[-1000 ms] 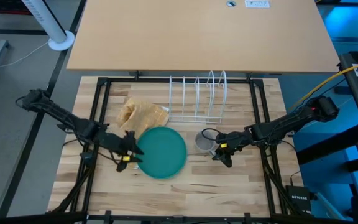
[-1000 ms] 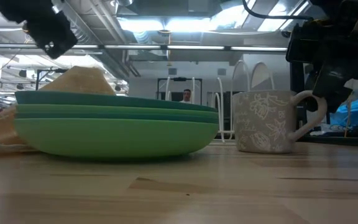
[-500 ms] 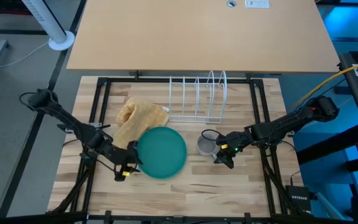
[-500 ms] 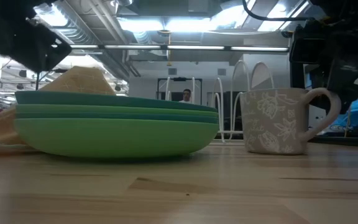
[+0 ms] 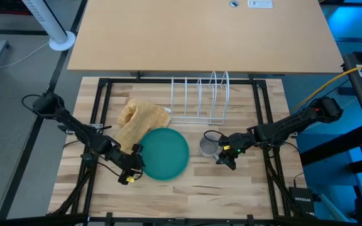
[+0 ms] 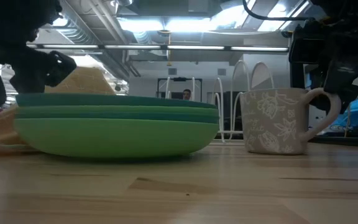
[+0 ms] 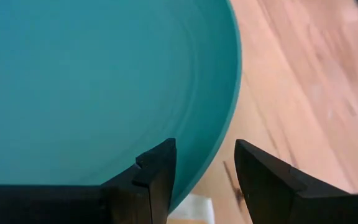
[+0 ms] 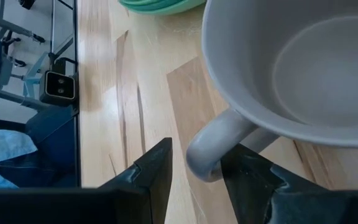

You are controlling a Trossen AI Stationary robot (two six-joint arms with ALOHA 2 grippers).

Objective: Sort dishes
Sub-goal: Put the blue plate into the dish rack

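Note:
A stack of plates, dark teal on top and lighter green below, rests on the wooden table. My left gripper is open at the stack's near-left rim. In the left wrist view one finger stands over the top plate and the other just outside its rim; I cannot tell whether either touches. A grey patterned mug stands upright right of the stack. My right gripper is at its handle. My right gripper has the mug's handle between its two fingers, at the handle's outer bend. The fingers come slanting down from the table's right side and lie across the handle. The mug stands upright with its base on the table.
A tan waffle cloth lies crumpled against the far-left side of the plates. A white wire rack stands behind the mug and plates. Black frame rails run along the table's left and right sides. Bare wood lies along the near edge.
My left gripper has gone down and toward the table's near edge, rolling as it went, and now stands at the stack's near-left rim. The mug has slid a little toward the table's near and right edges, staying upright. The plates have not moved.

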